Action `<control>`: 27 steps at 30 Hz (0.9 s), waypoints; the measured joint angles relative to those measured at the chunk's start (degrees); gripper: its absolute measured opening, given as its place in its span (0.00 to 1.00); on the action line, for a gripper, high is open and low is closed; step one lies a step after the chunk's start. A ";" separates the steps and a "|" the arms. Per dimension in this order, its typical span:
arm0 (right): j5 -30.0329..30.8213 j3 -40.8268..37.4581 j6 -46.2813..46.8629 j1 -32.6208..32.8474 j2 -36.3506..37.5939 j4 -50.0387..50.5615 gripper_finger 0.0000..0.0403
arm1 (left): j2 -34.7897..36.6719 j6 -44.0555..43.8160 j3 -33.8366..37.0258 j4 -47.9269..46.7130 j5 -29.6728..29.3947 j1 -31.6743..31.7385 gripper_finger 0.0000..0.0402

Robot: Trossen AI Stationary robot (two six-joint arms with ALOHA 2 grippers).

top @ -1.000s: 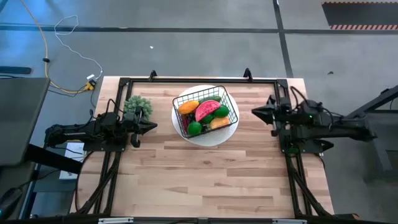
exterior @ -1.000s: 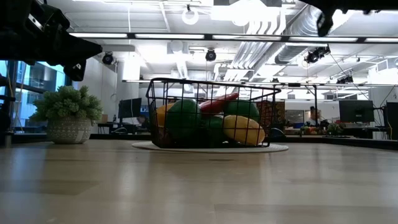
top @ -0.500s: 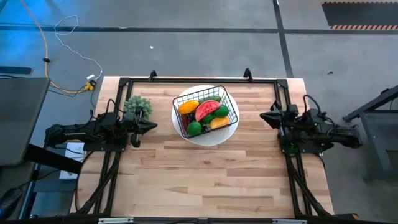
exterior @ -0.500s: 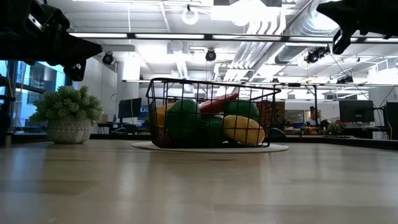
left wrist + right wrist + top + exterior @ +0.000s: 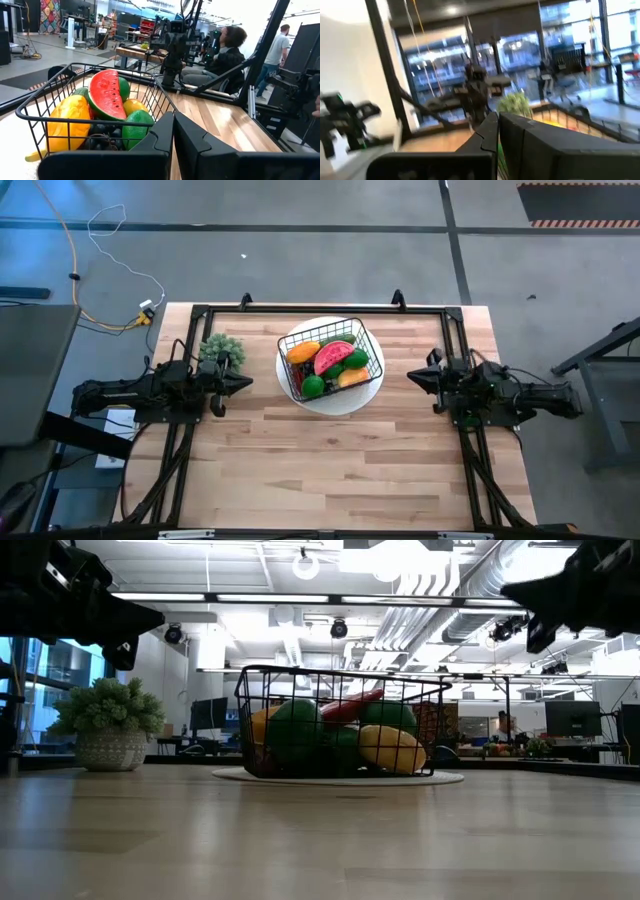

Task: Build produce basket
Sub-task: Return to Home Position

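Note:
The black wire basket (image 5: 332,360) stands on a round white plate (image 5: 300,395) at the table's far middle. It is full of produce: a red watermelon slice (image 5: 106,94), green limes (image 5: 313,386), orange-yellow fruits (image 5: 70,122), dark grapes (image 5: 102,140). My left gripper (image 5: 247,383) is shut and hovers at the table's left edge, pointing level at the basket. My right gripper (image 5: 410,378) is shut and hovers at the right edge, pointing toward the basket. Neither touches anything.
A small potted green plant (image 5: 222,350) stands at the far left, just beyond my left gripper. A black frame (image 5: 330,308) runs along the table's far and side edges. The near half of the wooden table (image 5: 330,470) is bare wood. One person sits and another stands in the room beyond.
My right gripper has sunk from high above the table to a lower height at the right edge, its arm folding back toward its base. It has stayed shut. The basket and its produce have not moved.

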State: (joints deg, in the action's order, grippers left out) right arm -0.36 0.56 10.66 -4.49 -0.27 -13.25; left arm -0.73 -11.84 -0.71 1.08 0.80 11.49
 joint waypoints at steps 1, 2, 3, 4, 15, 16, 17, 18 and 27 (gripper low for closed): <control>0.19 0.01 -0.38 0.00 -0.01 1.55 0.00 | 0.00 0.00 0.00 0.00 0.00 0.00 0.01; 0.21 0.00 -0.50 0.00 -0.03 3.52 0.00 | 0.00 0.00 0.00 0.00 0.01 0.01 0.01; 0.20 0.00 -0.46 0.00 -0.03 5.55 0.00 | 0.00 0.00 0.00 0.00 0.01 0.01 0.01; 0.18 0.00 -0.39 0.00 -0.03 7.81 0.00 | 0.00 0.00 0.00 0.00 0.02 0.00 0.01; 0.11 0.15 -0.22 0.02 -1.51 12.95 0.00 | 0.00 0.00 0.00 0.00 0.02 0.00 0.01; 0.11 0.15 -0.32 0.02 -1.51 12.97 0.00 | 0.00 0.00 0.00 0.00 0.02 0.00 0.01; 0.11 0.15 -0.44 0.02 -1.51 12.97 0.00 | 0.00 0.00 0.00 0.00 0.02 0.00 0.01; 0.11 0.15 -0.42 0.02 -1.51 12.97 0.00 | 0.00 0.00 0.00 0.00 0.02 0.00 0.01; 0.11 0.17 -0.22 0.02 -1.51 13.06 0.00 | 0.00 0.00 0.00 0.00 0.02 0.00 0.01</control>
State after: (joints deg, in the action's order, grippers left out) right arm -0.25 0.73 10.44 -4.47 -1.78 -0.19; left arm -0.73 -11.84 -0.71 1.08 0.82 11.49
